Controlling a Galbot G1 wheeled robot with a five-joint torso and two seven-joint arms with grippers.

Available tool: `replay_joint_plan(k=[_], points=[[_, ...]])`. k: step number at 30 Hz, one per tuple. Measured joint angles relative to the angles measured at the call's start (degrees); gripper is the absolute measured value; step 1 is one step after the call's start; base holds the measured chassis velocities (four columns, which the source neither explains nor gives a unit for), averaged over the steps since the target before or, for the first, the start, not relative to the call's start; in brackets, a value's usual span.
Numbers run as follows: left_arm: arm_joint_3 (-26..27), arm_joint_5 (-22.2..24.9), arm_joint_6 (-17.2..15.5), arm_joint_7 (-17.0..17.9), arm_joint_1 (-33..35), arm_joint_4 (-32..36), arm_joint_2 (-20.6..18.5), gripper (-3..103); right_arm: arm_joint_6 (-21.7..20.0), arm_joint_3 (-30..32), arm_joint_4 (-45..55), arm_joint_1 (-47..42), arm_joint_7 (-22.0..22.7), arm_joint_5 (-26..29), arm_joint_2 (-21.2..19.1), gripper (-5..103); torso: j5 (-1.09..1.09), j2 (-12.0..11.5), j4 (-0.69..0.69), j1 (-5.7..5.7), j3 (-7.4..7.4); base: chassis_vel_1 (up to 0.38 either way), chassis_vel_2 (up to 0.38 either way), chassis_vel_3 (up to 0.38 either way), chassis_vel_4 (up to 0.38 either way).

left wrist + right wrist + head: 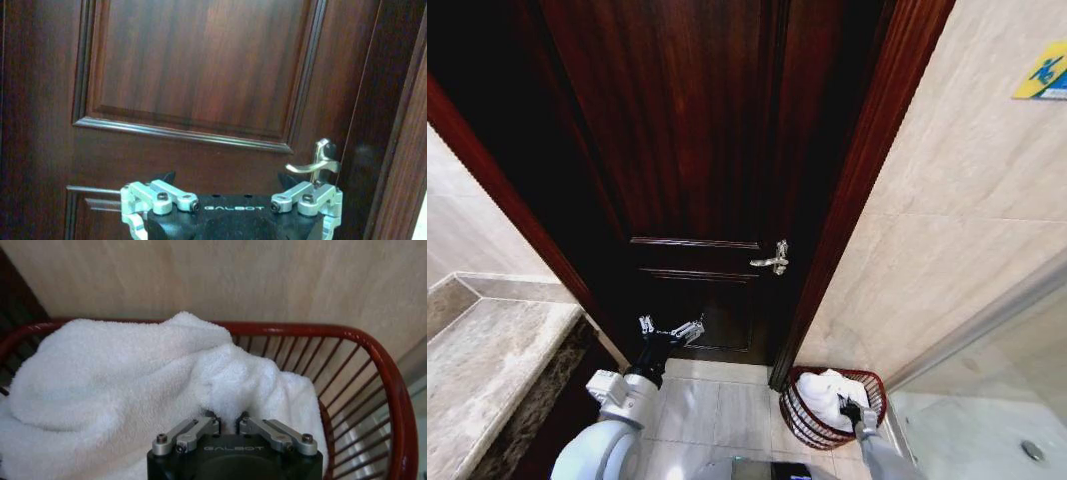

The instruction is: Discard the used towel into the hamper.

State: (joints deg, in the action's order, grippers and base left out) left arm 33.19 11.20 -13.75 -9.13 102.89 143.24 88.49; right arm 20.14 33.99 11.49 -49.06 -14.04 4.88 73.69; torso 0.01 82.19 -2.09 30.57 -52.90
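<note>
1. Dark reddish wood is dominating the scene: a panelled door (697, 170) is standing shut ahead of the robot, with a silver lever handle (772, 261) on its right side and a matching wooden frame (857, 190) running down beside it.
2. At the far left, a stone-topped worktop (487, 370) is lying in front of a beige tiled wall, and pale floor tiles (717, 410) are stretching toward the door.
3. Left of centre, the left end effector (670, 330) is hanging in the air in front of the lower door panel, its fingers spread wide and holding nothing; in the left wrist view the left end effector (227, 192) is facing the door with the lever handle (317, 162) just beyond one fingertip.
4. Right of the door frame, the hamper (802, 415) is sitting on the floor against the beige wall (967, 200), near the foot of the frame.
5. A white towel (825, 395) is lying heaped inside the hamper, rising above its red rim (373, 340).
6. The right end effector (851, 410) is reaching down into the hamper; in the right wrist view the right end effector (227, 419) is pinching a fold of the towel (120, 375) with its fingers drawn narrow together.
7. At the far right, a glass panel (987, 400) is slanting along the floor, and a blue and yellow sign (1045, 72) is hanging high on the wall.
</note>
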Motion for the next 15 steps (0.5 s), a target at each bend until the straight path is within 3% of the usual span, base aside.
replay_joint_plan(k=[5,15], points=[[0.0,0.0,0.0,0.0,0.0,0.0,0.0,100,-0.89,-1.35,-1.56,2.19,0.77,-1.46,0.04,11,0.0,0.0,0.01,0.0,0.0,0.0,0.0,0.0,0.0],[0.0,0.0,0.0,0.0,0.0,0.0,0.0,100,-7.63,0.23,-2.09,2.65,3.2,-0.55,2.09,11,-0.01,0.0,-0.02,0.0,0.0,0.0,0.0,0.0,0.0]])
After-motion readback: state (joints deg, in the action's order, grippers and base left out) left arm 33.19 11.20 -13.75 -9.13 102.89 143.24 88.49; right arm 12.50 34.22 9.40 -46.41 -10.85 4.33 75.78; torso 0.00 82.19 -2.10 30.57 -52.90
